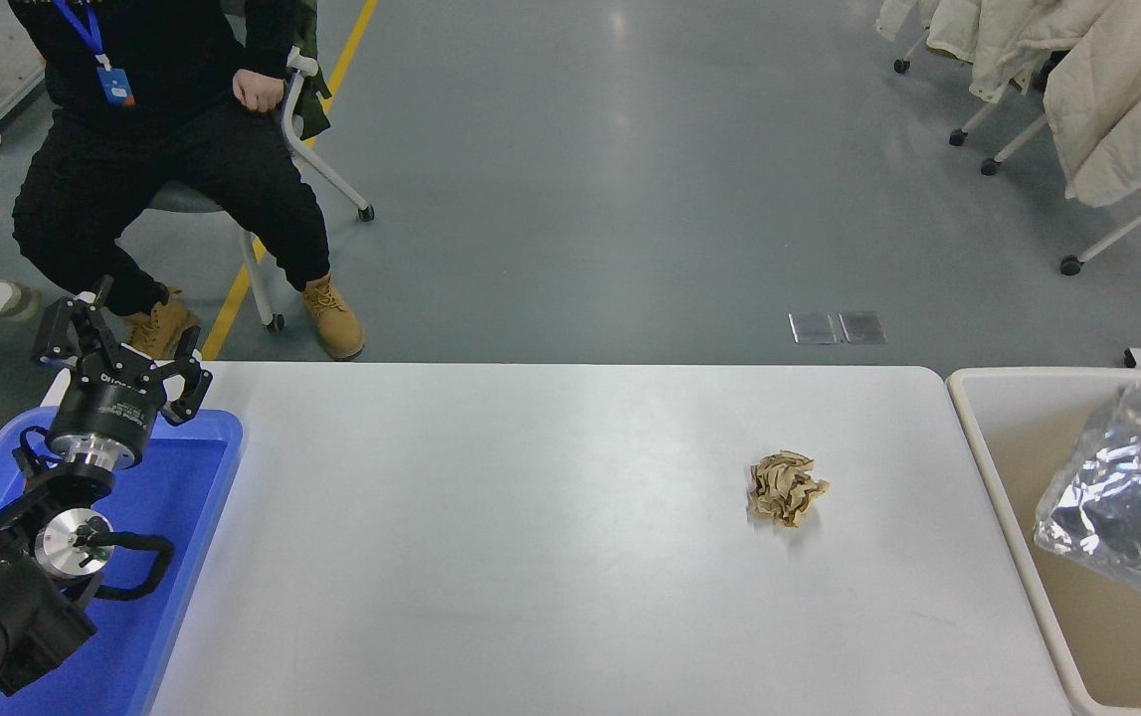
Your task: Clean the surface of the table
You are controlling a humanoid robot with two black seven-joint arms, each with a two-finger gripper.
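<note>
The white table surface (530, 557) carries one crumpled brown paper ball (787, 487) right of the middle. A crinkled silver foil bag (1127, 497) hangs above the beige bin (990, 467) at the right edge, and it runs out of the picture. My right arm and gripper are out of view, so what holds the bag is hidden. My left gripper (122, 346) stays parked over the far end of the blue tray (187, 517) at the lower left, open, with nothing in it.
A person in black sits on a chair (306, 119) beyond the table's far left corner, boots (331, 313) near the table edge. Coats on wheeled chairs (1107, 89) stand at the far right.
</note>
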